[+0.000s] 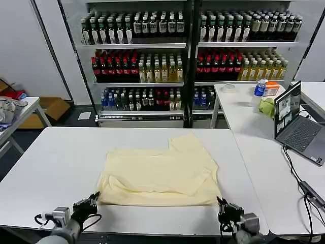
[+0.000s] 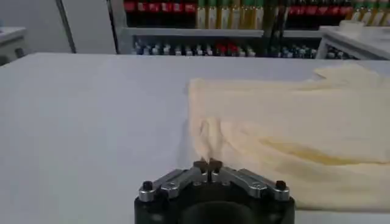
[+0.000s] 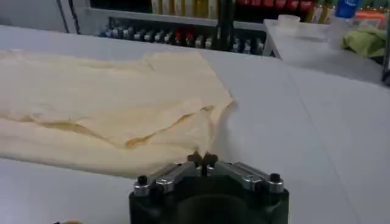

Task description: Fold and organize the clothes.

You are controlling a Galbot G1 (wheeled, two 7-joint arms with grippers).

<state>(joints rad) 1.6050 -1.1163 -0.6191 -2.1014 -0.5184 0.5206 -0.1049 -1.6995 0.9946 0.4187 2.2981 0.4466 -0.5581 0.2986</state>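
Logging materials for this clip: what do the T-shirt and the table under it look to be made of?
T-shirt: thin, soft matte fabric, likely cotton knit; it lies limp, with soft folds and wrinkles. Table: smooth white hard surface, maybe laminate, faint sheen; the exact material is unclear.

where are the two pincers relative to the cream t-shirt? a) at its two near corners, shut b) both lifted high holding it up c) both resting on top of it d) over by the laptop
a: the left pincer and right pincer sit shut at the near corners of the T-shirt, which lies flat on the table.

bare table (image 1: 61, 162) round t-shirt (image 1: 160, 173) (both sides)
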